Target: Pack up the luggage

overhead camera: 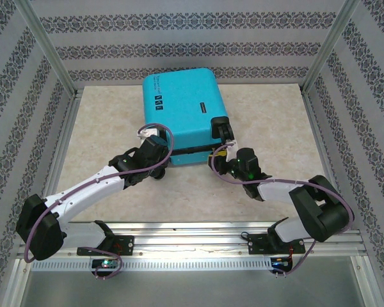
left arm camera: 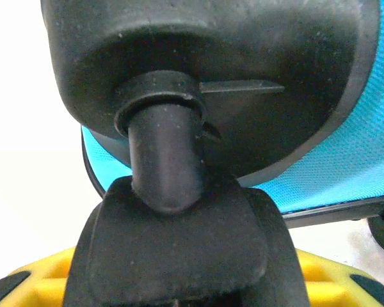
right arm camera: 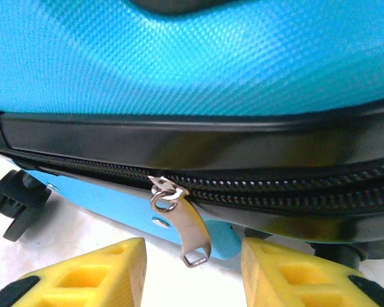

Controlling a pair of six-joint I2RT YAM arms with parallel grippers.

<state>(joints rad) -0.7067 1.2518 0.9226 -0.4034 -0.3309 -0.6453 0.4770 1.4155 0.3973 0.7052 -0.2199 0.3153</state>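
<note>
1. Finding the luggage (overhead camera: 179,109) lying flat on the table (overhead camera: 275,147), mid-table toward the far side, shell up, lid down and wheels turned to the arms, putting its seam edge within reach of both grippers.
2. Bracing with the left gripper (overhead camera: 155,148) at the near left corner: yellow fingers (left arm camera: 32,278) standing partly apart on either side of a wheel (left arm camera: 179,256) and apparently clamping it, probably steadying the case against sliding during the zipping.
3. Hovering with the right gripper (overhead camera: 224,157) at the near right edge, fingers partly open and gripping nothing, framing the zipper pull (right arm camera: 182,224) that is dangling in the gap without touching either pad.
4. Sitting low and level with the zipper (right arm camera: 294,192), seemingly for pinching the pull on closing and then drawing it along the track.
5. Showing parted teeth to the right of the slider; left of it, being too dark for telling joined from open.
6. Judging the stage as closing up, with zipping as the remaining work.
7. Expecting trouble from the pull itself: thin, smooth and free-swinging, so calling for a centred squeeze before any tugging, and for a firm hold at the wheel.
</note>
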